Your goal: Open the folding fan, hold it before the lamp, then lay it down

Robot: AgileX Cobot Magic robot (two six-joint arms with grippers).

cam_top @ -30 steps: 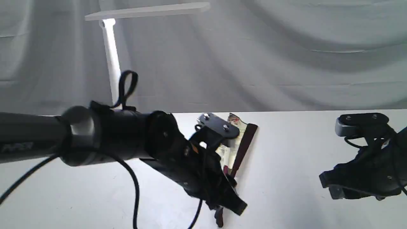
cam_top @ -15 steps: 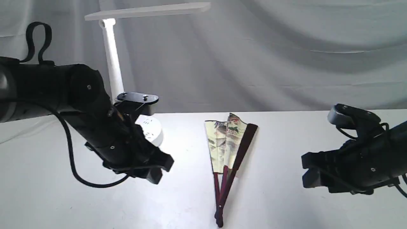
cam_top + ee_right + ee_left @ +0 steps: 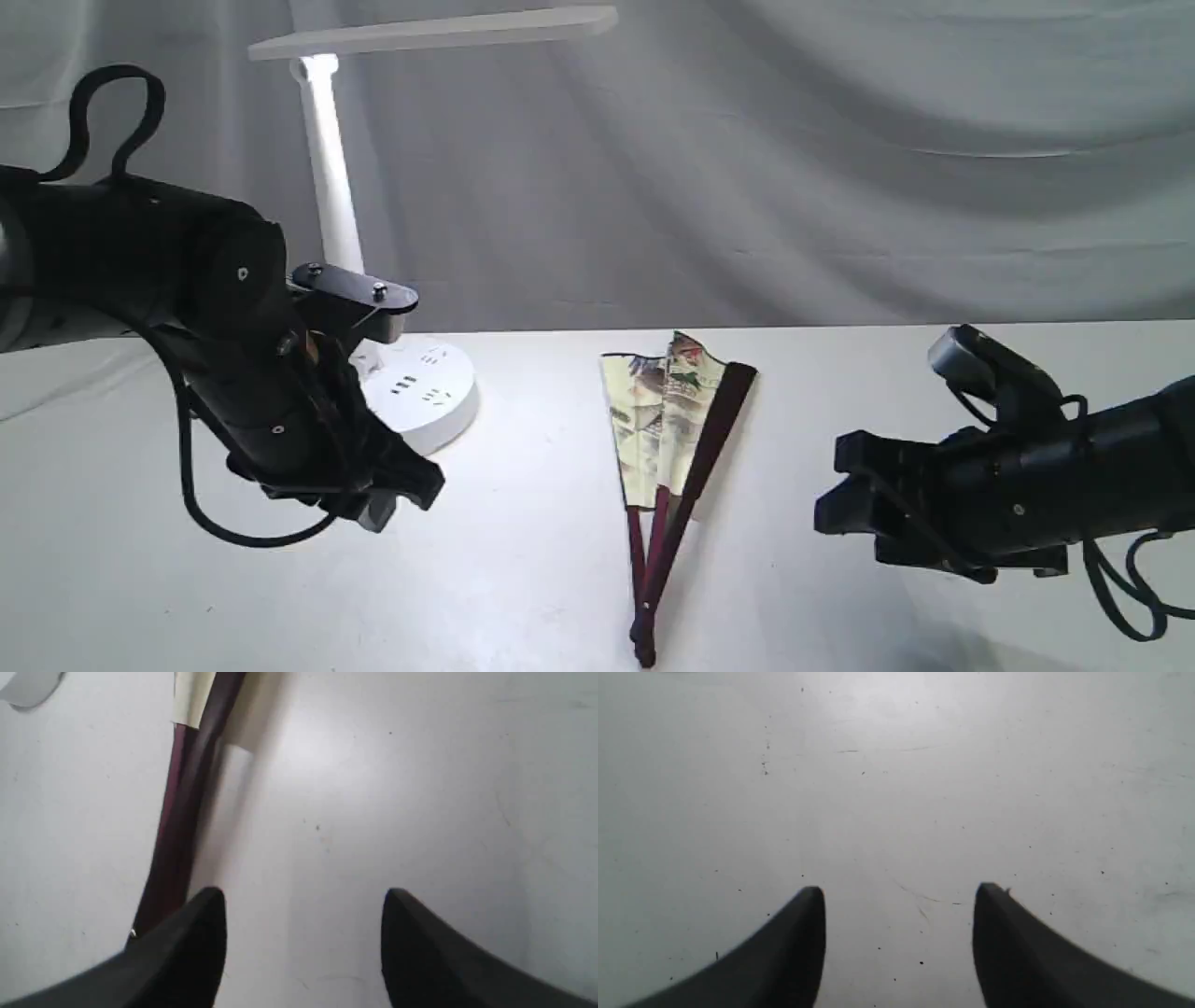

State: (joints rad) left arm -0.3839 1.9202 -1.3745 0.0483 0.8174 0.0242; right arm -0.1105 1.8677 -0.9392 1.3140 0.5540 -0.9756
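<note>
partly spread folding fan (image 3: pixel 661 420) flat on table (image 3: pixel 560 579), left jaws wide, right jaws wide, both empty

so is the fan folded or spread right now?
Barely spread: the folding fan lies flat on the table, ribs splayed into a narrow wedge with a few pleats showing.

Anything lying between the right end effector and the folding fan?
Nothing: only bare white table separates the right end effector from the folding fan, as the exterior view shows; the right wrist view agrees.
</note>
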